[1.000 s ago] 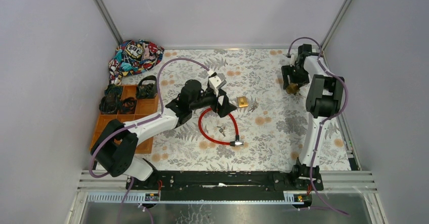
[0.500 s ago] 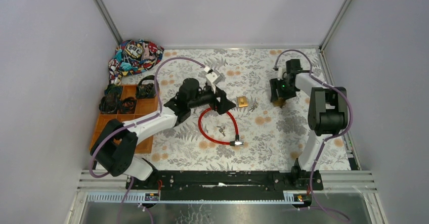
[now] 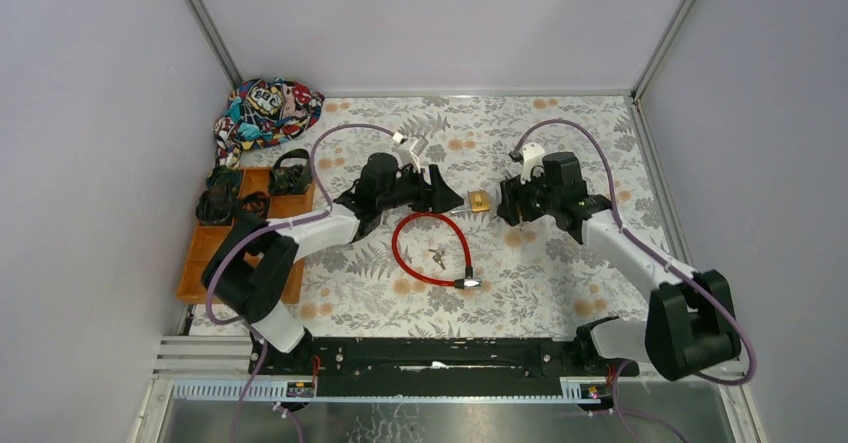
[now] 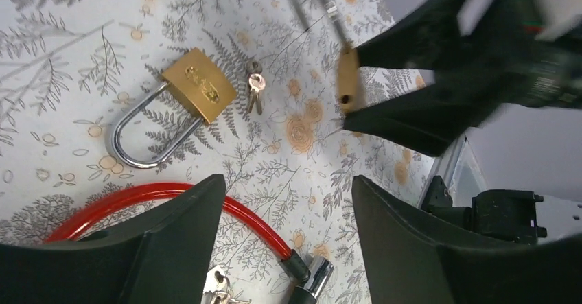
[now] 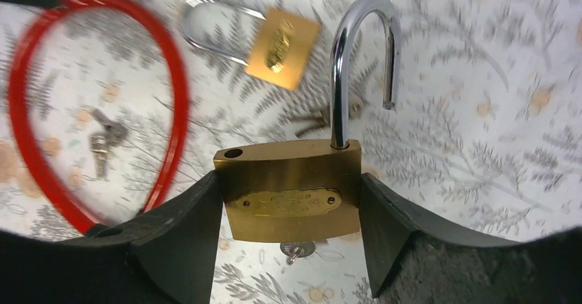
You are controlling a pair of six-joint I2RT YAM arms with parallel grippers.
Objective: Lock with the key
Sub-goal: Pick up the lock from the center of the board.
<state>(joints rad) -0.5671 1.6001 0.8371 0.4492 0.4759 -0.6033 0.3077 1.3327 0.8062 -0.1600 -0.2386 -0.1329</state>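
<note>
Both arms reach inward, wrists facing each other. The left pincer [image 4: 285, 187] hangs with jaws spread wide; the right pincer [image 5: 288, 180] is clamped on a brass padlock [image 5: 287, 200].

Brass padlock with steel shackle [image 5: 288, 194], upright in the right claw [image 5: 289, 215], shackle sprung open, small key [image 5: 295, 251] in its underside; second brass padlock [image 5: 278, 40] flat on the counter [image 5: 480, 146] at 11 o'clock.

The right gripper [image 5: 288, 218] has a brass padlock [image 5: 285, 173] clamped upright between its black fingers [image 5: 182, 242], shackle sprung open toward the upper right and a key [image 5: 295, 251] poking out underneath. Behind it on the flowered cloth [image 5: 480, 146] lie a second padlock [image 5: 281, 40] at top centre, its shackle closed, and a red cable [image 5: 176, 112] looping down the left around some small keys [image 5: 101, 146].
</note>
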